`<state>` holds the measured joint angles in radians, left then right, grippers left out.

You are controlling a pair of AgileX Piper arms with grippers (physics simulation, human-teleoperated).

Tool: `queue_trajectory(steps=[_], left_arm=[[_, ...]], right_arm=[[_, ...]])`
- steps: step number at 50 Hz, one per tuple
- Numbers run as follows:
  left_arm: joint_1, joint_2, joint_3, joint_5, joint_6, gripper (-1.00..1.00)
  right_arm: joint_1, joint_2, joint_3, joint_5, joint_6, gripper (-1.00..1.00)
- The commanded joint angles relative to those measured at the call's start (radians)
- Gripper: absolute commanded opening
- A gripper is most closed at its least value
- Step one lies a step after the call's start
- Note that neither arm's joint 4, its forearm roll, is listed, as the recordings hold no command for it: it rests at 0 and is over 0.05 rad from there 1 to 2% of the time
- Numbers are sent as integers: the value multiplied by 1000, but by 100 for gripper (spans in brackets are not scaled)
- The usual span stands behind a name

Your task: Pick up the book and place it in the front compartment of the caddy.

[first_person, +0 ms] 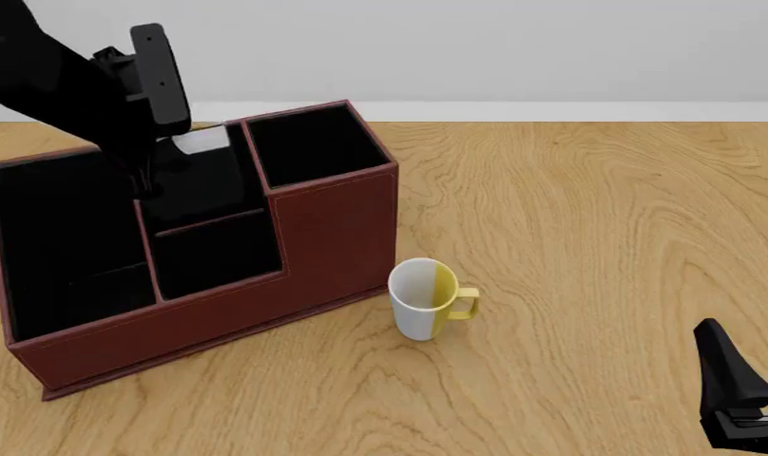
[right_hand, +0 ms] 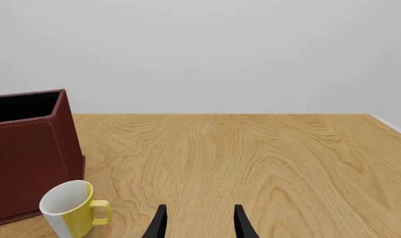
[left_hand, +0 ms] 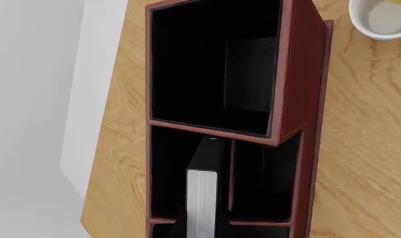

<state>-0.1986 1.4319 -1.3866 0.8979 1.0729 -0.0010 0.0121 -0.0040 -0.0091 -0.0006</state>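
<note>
The right hand (right_hand: 198,223) hangs low at the near right of the worktop (first_person: 587,237), fingers spread, holding nothing, well apart from everything. A mug (first_person: 425,298) stands just beside the caddy (first_person: 232,304). Farther back, the left hand (first_person: 156,142) pinches the book (left_hand: 203,198) upright, long axis vertical, straight above the front compartment (left_hand: 187,171) and beside the thin divider (left_hand: 232,173). The move is probably straight down.

Book (first_person: 201,142) — mostly behind left pincer (first_person: 149,161)
</note>
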Motion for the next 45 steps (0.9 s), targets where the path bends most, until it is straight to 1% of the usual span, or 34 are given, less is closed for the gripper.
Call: queue_trajectory(steps=[1, 7, 9, 14, 16, 30, 45], left_arm=[[9, 3, 4, -30, 16, -100], [6, 1, 17, -42, 11, -100], [-5, 2, 8, -37, -7, -100], [9, 7, 26, -56, 8, -100], [0, 7, 24, -54, -2, -100], [2, 14, 41, -72, -8, -100], [18, 19, 56, -94, 8, -100]], right_arm=[[0, 0, 0, 0, 0, 100], [0, 0, 0, 0, 0, 100], [0, 0, 0, 0, 0, 100], [0, 0, 0, 0, 0, 100], [0, 0, 0, 0, 0, 100], [0, 0, 0, 0, 0, 100], [0, 0, 0, 0, 0, 100]])
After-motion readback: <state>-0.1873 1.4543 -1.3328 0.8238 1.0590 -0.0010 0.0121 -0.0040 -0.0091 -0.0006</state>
